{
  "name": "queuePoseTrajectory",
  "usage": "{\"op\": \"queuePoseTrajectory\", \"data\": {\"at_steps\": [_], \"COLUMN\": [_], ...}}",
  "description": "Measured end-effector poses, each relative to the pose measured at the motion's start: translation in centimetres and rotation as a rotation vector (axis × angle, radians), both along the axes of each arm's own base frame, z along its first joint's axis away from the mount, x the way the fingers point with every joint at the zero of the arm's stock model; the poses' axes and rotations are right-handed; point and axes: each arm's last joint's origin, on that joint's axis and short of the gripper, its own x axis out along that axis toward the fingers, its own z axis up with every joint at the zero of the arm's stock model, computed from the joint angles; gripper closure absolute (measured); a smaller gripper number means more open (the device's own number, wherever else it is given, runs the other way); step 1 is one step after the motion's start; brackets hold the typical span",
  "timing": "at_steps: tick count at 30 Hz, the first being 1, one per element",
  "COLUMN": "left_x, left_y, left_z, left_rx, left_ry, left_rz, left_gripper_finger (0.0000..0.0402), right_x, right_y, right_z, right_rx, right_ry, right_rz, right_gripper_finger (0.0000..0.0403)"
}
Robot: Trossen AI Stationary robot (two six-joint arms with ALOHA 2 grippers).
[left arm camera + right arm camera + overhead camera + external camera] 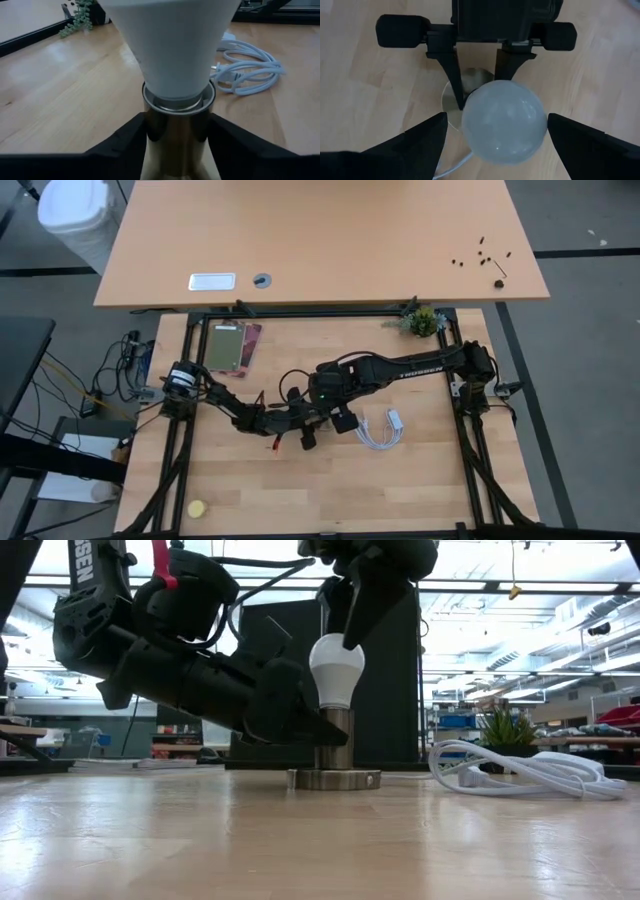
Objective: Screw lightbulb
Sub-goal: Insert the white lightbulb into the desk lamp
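While my left gripper (177,150) clamps the socket (334,755) so it cannot spin, my right gripper (502,125) hangs wide around the lightbulb (336,670), which sits upright in it.

Robotics lab or workshop: open hall with ceiling strip lights (560,615) and storage shelving (455,725) beyond the right gripper (350,635), frame-mounted wooden workbench (330,480).

1. A big light-brown desk (320,240) stands behind the work table.
2. The floor (590,330) is grey.
3. A white bin (72,215) sits in the corner.
4. Long ceiling lights (520,585) shine overhead.
5. A small green plant (503,727) sits far back.
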Motion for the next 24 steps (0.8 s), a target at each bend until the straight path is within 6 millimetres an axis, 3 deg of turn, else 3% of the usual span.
{"op": "queuePoseTrajectory", "data": {"at_steps": [24], "left_x": [0.02], "left_y": [0.00], "left_z": [-0.05], "left_rx": [0.000], "left_ry": [0.006], "left_rz": [0.000], "left_gripper_finger": [0.0215], "right_x": [-0.06], "right_y": [-0.10], "right_z": [-0.54], "right_rx": [-0.019], "right_ry": [0.009], "right_rz": [0.024], "right_gripper_finger": [0.0050]}}
